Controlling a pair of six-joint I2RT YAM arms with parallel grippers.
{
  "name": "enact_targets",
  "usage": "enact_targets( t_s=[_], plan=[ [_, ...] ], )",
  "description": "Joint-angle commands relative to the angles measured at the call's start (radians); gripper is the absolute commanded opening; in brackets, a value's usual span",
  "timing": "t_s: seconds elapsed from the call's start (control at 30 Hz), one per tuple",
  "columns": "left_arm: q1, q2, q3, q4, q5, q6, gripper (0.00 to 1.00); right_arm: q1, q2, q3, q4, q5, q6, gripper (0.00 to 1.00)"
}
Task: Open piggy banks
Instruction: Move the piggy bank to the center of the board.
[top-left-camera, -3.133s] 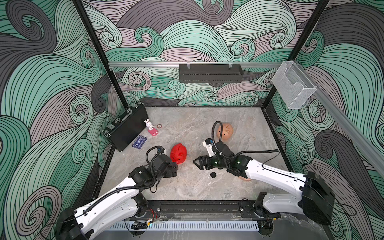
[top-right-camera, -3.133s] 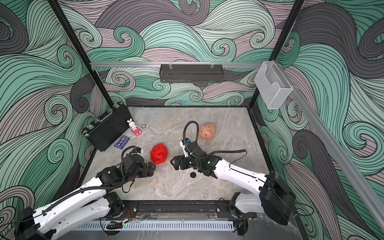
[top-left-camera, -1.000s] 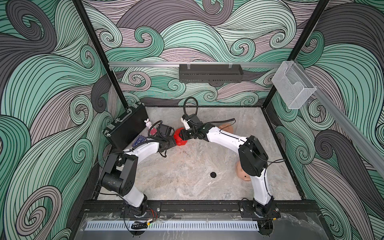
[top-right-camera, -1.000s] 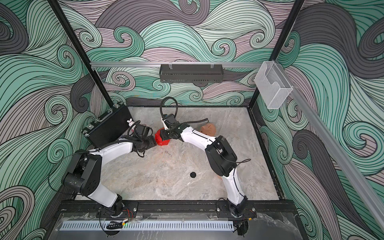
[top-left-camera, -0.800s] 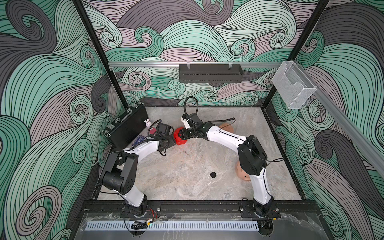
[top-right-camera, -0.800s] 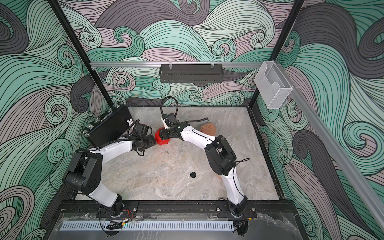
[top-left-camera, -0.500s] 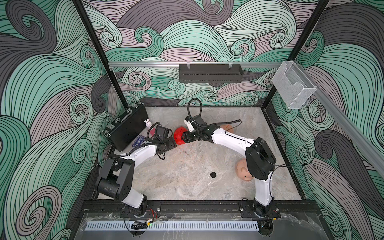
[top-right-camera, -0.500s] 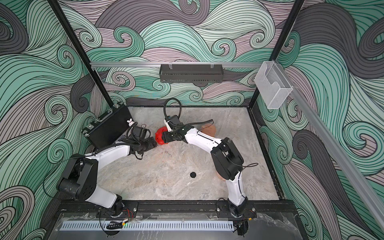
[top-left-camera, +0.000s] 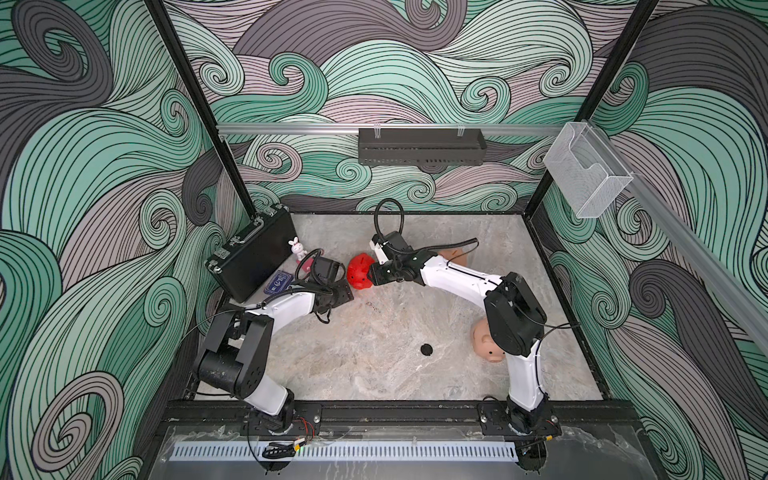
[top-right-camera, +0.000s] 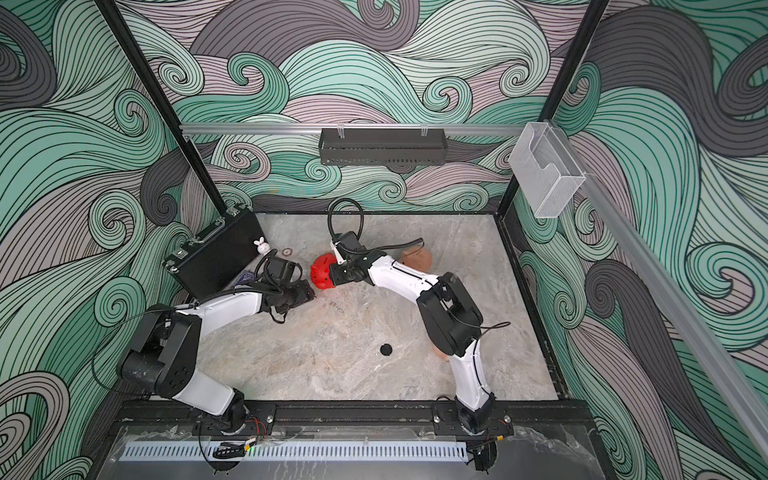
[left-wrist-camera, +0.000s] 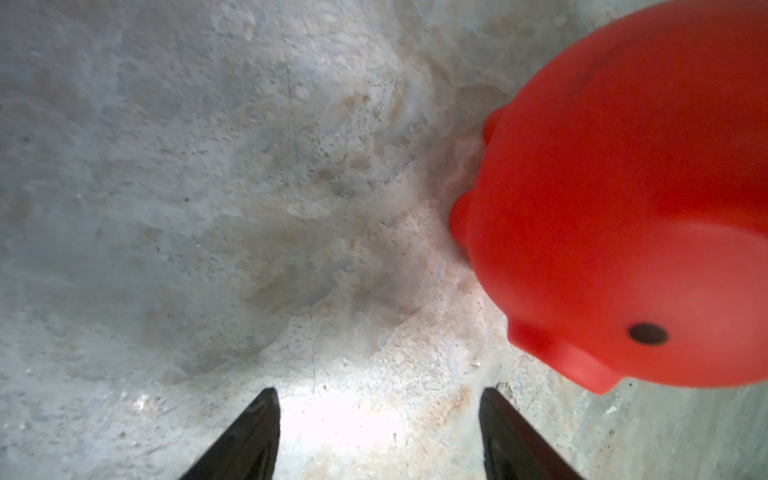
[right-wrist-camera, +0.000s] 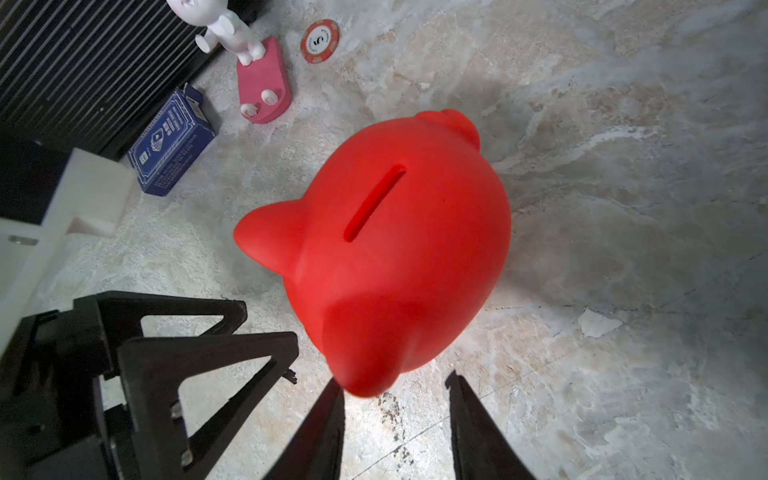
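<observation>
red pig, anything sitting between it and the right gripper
Nothing visible does. In the right wrist view the red pig sits just ahead of the right gripper, its open fingers empty. Only bare table shows between the two. The left gripper is off to one side.

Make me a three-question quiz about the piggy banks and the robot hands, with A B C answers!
1. Where is the red piggy bank?
A. Between both hands
B. On the black case
C. By the front rail

2. How many peach-pink piggy banks show?
A. None
B. Two
C. Five

3. The left hand is:
A. Holding the pig
B. Open, empty
C. Holding a plug

Answers: A, the right hand and left hand flank it; B, one near the right arm, another behind it; B, bare table shows between its fingers.
</observation>
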Motion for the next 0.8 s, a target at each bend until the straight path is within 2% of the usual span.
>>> enact_targets(
  t_s=[0.0, 0.27, 0.77],
  plan=[
    [0.007, 0.028, 0.050, -0.007, -0.026, 0.011, 0.73, -0.011, 0.033, 0.051, -0.018, -0.004, -0.014, 0.41],
    [0.019, 0.086, 0.110, -0.022, -0.040, 0.009, 0.71, -0.025, 0.093, 0.137, -0.028, -0.032, -0.037, 0.34],
    [0.066, 0.151, 0.195, -0.044, -0.038, 0.024, 0.70, -0.044, 0.214, 0.296, -0.087, -0.064, -0.045, 0.33]
  ],
)
